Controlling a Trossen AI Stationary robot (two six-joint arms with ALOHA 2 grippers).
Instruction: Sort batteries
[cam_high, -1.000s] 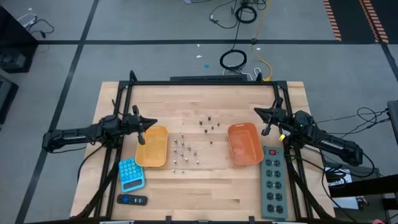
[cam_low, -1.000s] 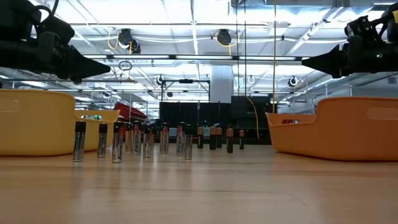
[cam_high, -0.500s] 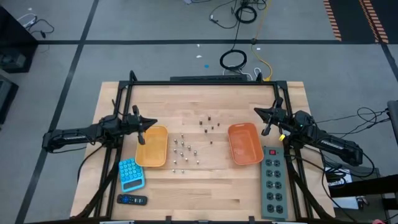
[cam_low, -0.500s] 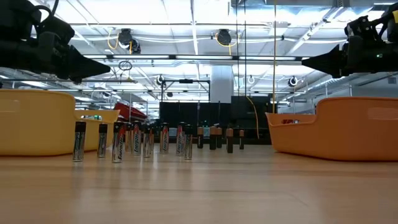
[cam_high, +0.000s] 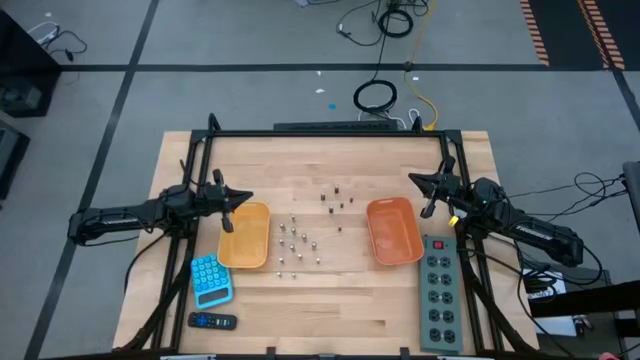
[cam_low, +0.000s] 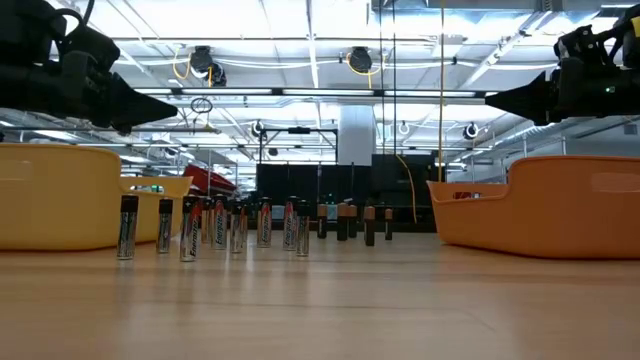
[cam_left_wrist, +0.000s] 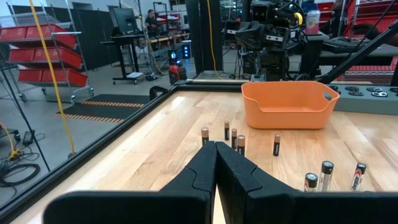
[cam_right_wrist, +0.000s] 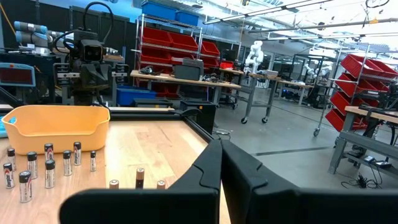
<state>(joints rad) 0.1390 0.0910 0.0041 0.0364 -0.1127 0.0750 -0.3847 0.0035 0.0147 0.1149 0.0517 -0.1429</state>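
Note:
The batteries stand upright on their ends in the middle of the table: a silvery cluster (cam_high: 295, 243) nearer the left tray and a few dark ones (cam_high: 338, 202) farther back; the low view shows them in a row (cam_low: 235, 225). My left gripper (cam_high: 247, 197) hovers shut above the far end of the left orange tray (cam_high: 245, 236). My right gripper (cam_high: 413, 179) hovers shut just beyond the far end of the right orange tray (cam_high: 393, 230). Both grippers stay above tray height, left (cam_low: 170, 107) and right (cam_low: 492, 99). Neither touches anything.
A blue calculator (cam_high: 210, 280) and a black remote (cam_high: 212, 321) lie near the front left. A grey power strip (cam_high: 440, 292) runs along the right edge. A black frame (cam_high: 320, 133) borders the table. Bare wood lies in front of the batteries.

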